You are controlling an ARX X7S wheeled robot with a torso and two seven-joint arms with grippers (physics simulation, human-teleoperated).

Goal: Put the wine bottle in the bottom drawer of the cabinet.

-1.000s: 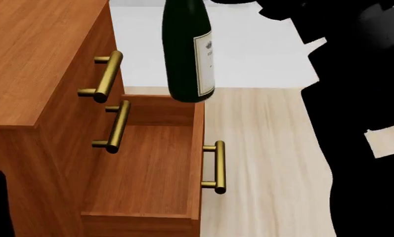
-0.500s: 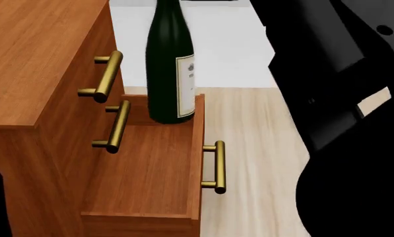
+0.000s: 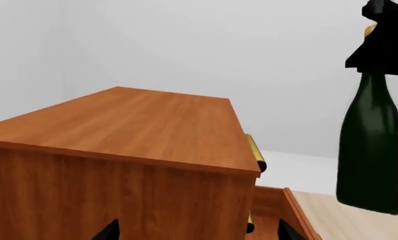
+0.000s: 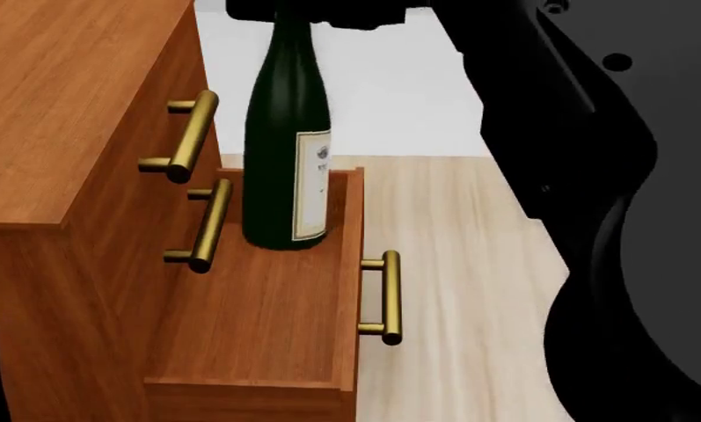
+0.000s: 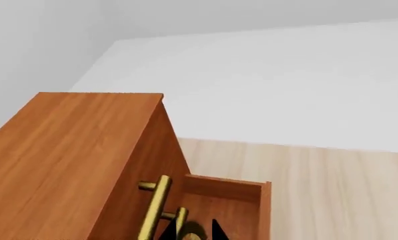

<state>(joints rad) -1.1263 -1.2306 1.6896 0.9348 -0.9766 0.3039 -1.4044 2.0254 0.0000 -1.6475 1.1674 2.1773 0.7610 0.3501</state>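
The dark green wine bottle (image 4: 282,149) with a white label hangs upright, its base still above the open bottom drawer (image 4: 268,308). My right gripper (image 4: 315,10) is shut on the bottle's top; in the right wrist view its fingertips (image 5: 174,229) flank the tan cork (image 5: 192,236). The left wrist view shows the bottle (image 3: 370,150) hanging from the right gripper (image 3: 385,40) beside the cabinet (image 3: 132,135). My left gripper (image 3: 197,235) is open and empty, close to the cabinet's side.
The cabinet (image 4: 57,105) fills the left of the head view, its two upper drawers shut with brass handles (image 4: 186,136). The bottom drawer's handle (image 4: 383,297) juts toward the light wooden floor (image 4: 468,264). My black right arm (image 4: 609,176) fills the right side.
The right gripper has carried the bottle down and to the left, from above the drawer's far right corner to a lower point above the drawer. The drawer and cabinet have not moved.
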